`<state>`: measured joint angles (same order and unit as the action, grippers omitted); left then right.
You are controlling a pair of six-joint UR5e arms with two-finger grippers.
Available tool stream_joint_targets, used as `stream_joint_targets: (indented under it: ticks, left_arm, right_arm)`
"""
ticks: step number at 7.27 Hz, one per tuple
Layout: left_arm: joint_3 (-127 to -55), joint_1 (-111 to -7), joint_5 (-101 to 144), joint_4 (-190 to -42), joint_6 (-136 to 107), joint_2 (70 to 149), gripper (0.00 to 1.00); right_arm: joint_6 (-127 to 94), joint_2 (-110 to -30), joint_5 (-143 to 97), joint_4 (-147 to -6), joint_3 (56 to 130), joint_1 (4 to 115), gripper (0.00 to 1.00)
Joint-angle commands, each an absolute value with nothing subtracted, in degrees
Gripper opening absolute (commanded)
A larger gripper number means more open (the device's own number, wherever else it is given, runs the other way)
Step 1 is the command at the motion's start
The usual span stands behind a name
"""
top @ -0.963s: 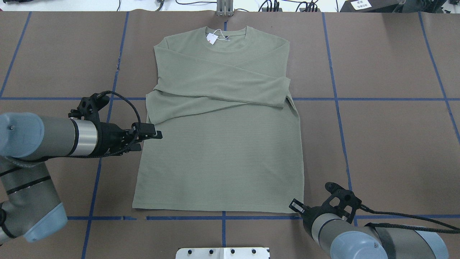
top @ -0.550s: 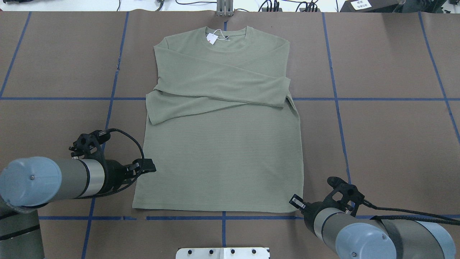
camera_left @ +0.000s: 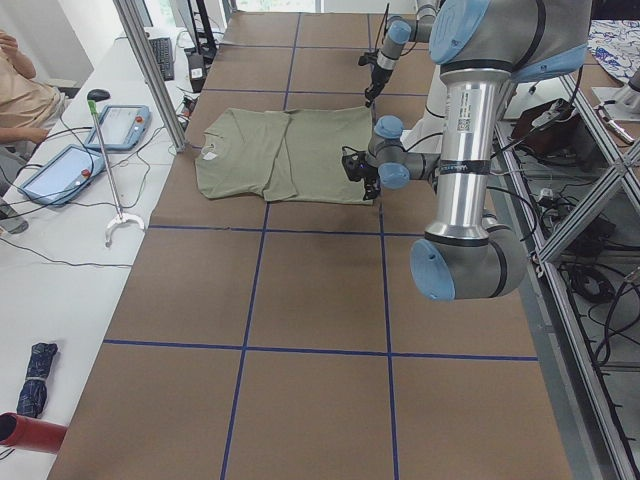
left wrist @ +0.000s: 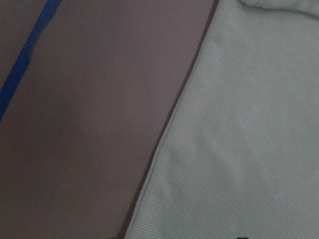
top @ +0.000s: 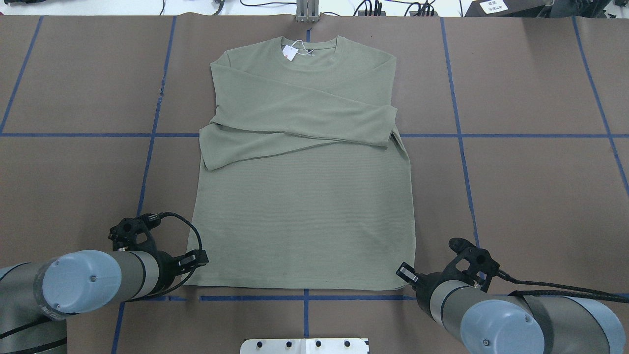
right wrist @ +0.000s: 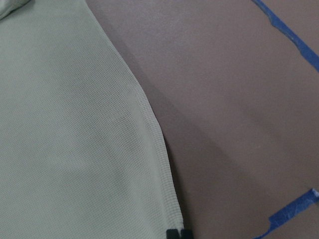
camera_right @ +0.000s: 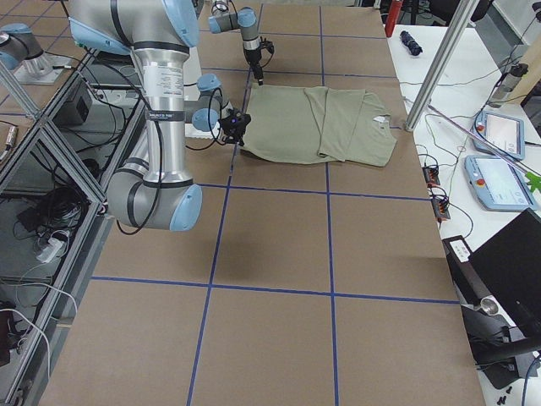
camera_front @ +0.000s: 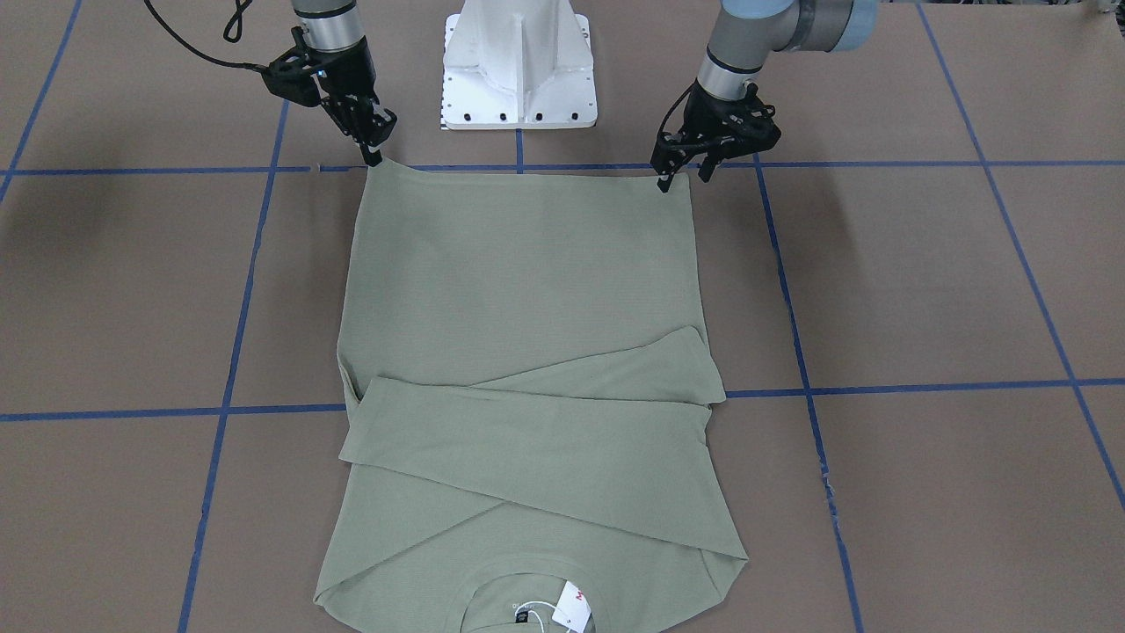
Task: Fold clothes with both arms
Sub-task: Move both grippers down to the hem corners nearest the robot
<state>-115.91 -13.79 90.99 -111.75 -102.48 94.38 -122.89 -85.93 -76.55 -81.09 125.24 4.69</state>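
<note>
- shirt (top: 304, 211) lies flat on the brown table (top: 530, 196), hem toward the robot, collar at the far end, both sleeves (top: 295, 118) crossed over the chest.
- nearest to me, the left gripper (top: 196, 259) sits low at the hem's left corner and the right gripper (top: 405, 273) at the hem's right corner.
- the left pincer is still open but closing, the right one is shut. the right wrist view shows only two dark tips side by side, cut off at the bottom edge right at the cloth's border. the left wrist view shows barely a speck of black.
- so no cloth is pinched on the left side yet, while the right most likely has the hem's corner.
- my main worry: one side catches only the top layer, or misses the corner. the hem would then come up crooked and the fold land skewed.
- if the two arms rise or travel unevenly, i'd expect the body panel to drag and wrinkle across the table.
- further out, the crossed sleeves are loose. a quick pull could slide the upper one off the chest.
- farthest, the hang tag (top: 290, 52) at the collar (top: 309, 46) could get trapped awkwardly. the collar is cut off in the front-facing view.
</note>
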Motion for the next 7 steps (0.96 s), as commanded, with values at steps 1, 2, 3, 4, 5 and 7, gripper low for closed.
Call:
stream_joint_targets:
  ticks: [1, 2, 3, 4, 5, 7]
  left_arm:
    - [-115.0, -13.1, 91.1, -111.6, -102.7, 94.6, 0.68]
    - [-115.3, -13.0, 91.2, -111.5, -102.7, 94.6, 0.67]
    - [-115.5, -13.0, 91.2, -111.5, -102.7, 94.6, 0.67]
    - [-115.4, -12.7, 91.2, -111.4, -102.7, 94.3, 0.66]
    - [-115.4, -12.5, 91.2, -111.4, -102.7, 94.2, 0.64]
    - [-115.5, -12.4, 91.3, -111.4, -102.7, 94.2, 0.42]
  right_arm:
    - [-122.9, -85.9, -76.6, -81.1, 125.2, 4.7, 0.00]
    - [-122.9, -85.9, -76.6, -81.0, 125.2, 4.7, 0.00]
    - [-122.9, -85.9, -76.6, -81.1, 125.2, 4.7, 0.00]
    - [-122.9, -85.9, -76.6, -81.1, 125.2, 4.7, 0.00]
    - [-122.9, -85.3, -76.5, -81.1, 125.2, 4.8, 0.00]
    - [-122.9, -85.2, -76.5, -81.1, 125.2, 4.8, 0.00]
